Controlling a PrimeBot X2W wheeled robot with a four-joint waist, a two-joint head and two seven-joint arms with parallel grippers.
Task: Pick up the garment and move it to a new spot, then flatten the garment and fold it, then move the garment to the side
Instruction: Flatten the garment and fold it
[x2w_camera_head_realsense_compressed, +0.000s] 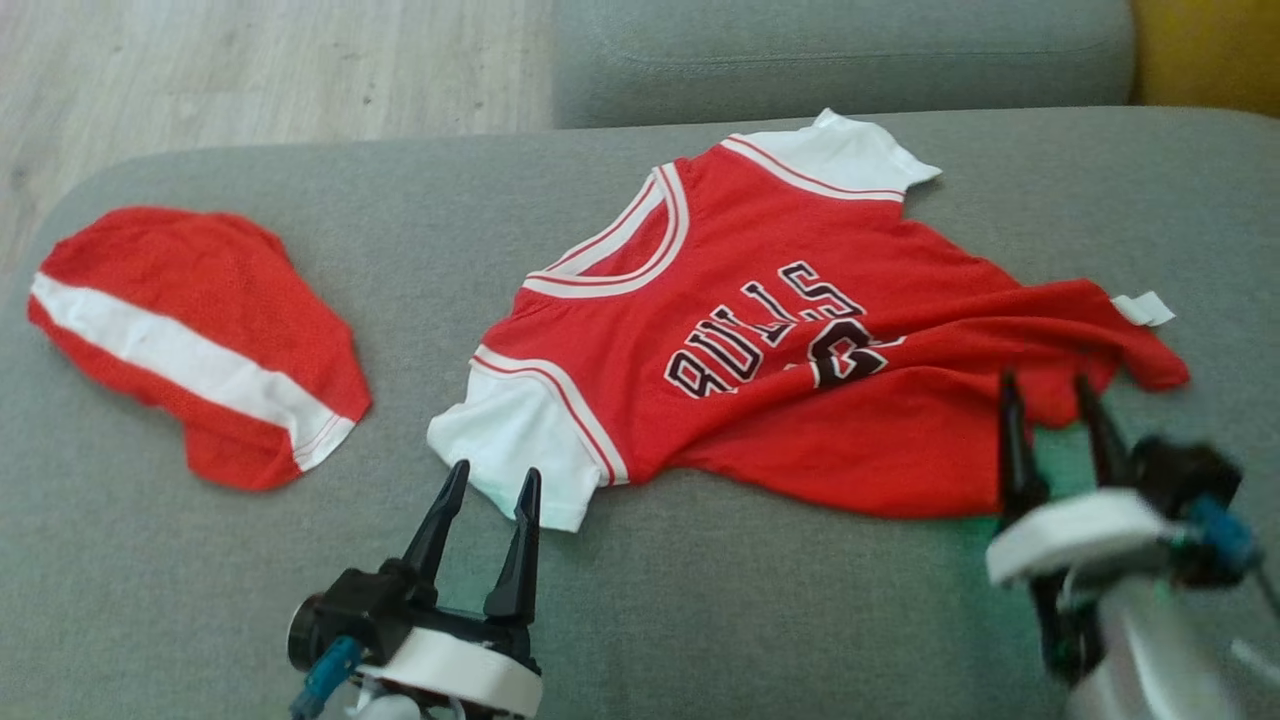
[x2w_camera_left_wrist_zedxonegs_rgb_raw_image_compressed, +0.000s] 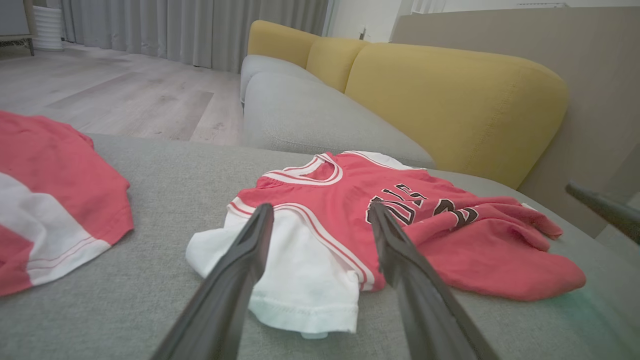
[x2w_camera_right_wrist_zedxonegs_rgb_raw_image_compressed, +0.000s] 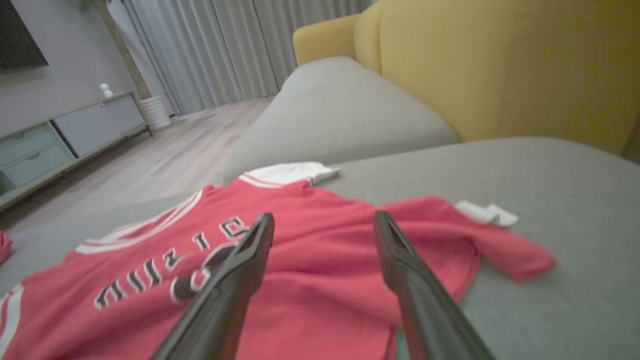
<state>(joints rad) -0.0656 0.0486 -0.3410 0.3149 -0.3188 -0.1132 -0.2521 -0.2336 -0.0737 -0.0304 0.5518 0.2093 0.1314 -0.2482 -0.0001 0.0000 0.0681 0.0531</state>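
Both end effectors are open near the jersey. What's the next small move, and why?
Likely lower the right end effector onto the rumpled hem just ahead of it and pinch it, ready to pull it flat. The jersey lies print-up on the grey cushion, but its hem side is bunched in folds, while the left end effector hangs open by the white sleeve.

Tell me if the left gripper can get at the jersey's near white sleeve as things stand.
Probably yes: the left gripper stands open, aimed at the white sleeve, and nothing seems to lie between them.
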